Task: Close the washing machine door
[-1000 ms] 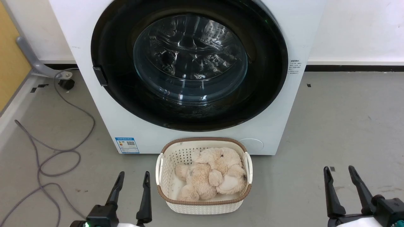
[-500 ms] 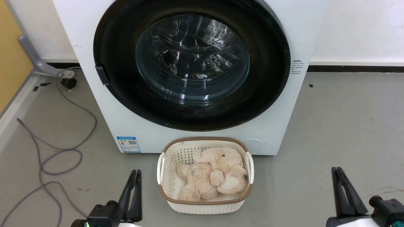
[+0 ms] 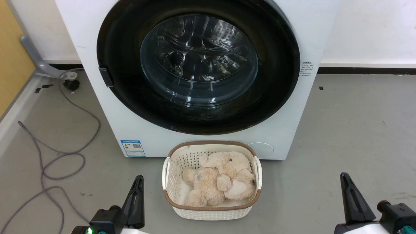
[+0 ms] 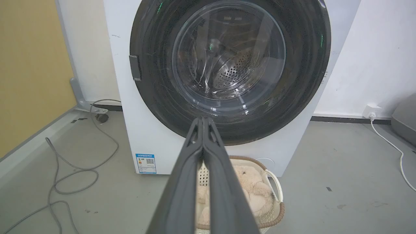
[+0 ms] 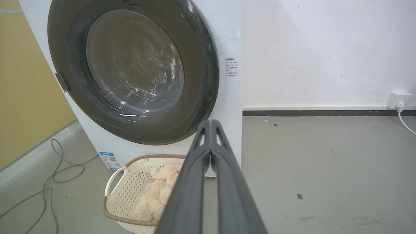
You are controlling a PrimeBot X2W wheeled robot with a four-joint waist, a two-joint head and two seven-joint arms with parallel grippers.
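My left gripper (image 3: pixel 139 179) is fully closed, its 2 dark fingers pressed together into 1 narrow wedge, and it holds nothing. It hangs above the grey floor (image 3: pixel 341 130), just left of the white woven basket (image 3: pixel 169 195) and apart from it. My right gripper (image 3: pixel 345 178) is in the same state, fingers flat against each other and empty, well off to the right of the basket over bare floor. The washing machine (image 3: pixel 156 139) stands at the floor's far edge, against the white wall (image 3: pixel 367 29), and the washing machine door (image 3: pixel 199 63) lies flat on its front with no gap that I can see. Its black rim spans nearly the full width of the machine, and the steel drum shows through the bulging glass. A small dark catch (image 3: pixel 106 77) sits on the rim's left side. Both grippers are well apart from the door, and in each wrist view the closed fingers point up toward its lower rim. The basket sits on the floor just in front of the machine, below the door, with a cream plush toy (image 3: pixel 221 182) curled inside it. A blue label (image 3: pixel 132 148) is stuck low on the machine's front at the left. A grey cable (image 3: pixel 58 156) loops over the floor near its left edge, beside the yellow wall (image 3: pixel 9 65).
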